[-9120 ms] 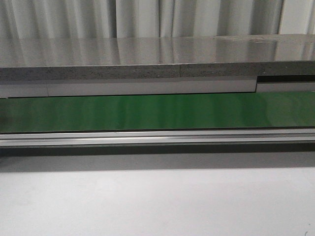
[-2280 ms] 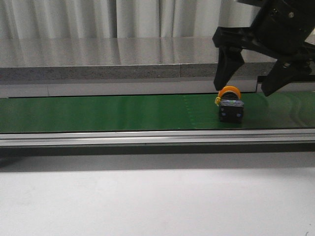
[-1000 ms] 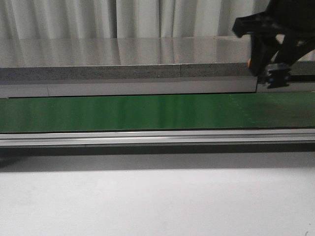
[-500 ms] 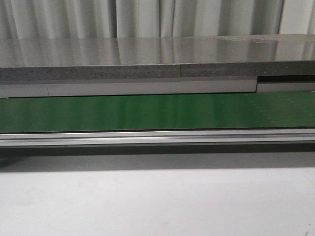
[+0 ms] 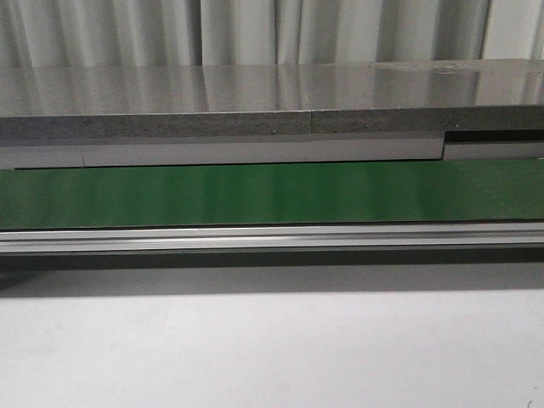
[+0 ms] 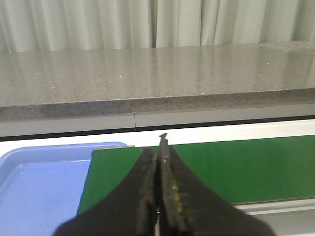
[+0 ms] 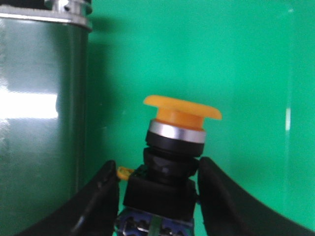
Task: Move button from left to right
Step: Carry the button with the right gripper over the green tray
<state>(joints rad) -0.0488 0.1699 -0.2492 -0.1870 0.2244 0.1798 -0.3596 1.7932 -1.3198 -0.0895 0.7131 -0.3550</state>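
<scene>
The push-button (image 7: 170, 162) has left the green conveyor belt (image 5: 255, 194), bare now in the front view. It sits clamped in the right pincer (image 7: 156, 196) over a bright green surface, likely the drop-off. The left pincer (image 6: 160, 162) is clenched empty.

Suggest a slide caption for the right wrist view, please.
Right gripper clamps a yellow-capped push-button above a green tray.
</scene>
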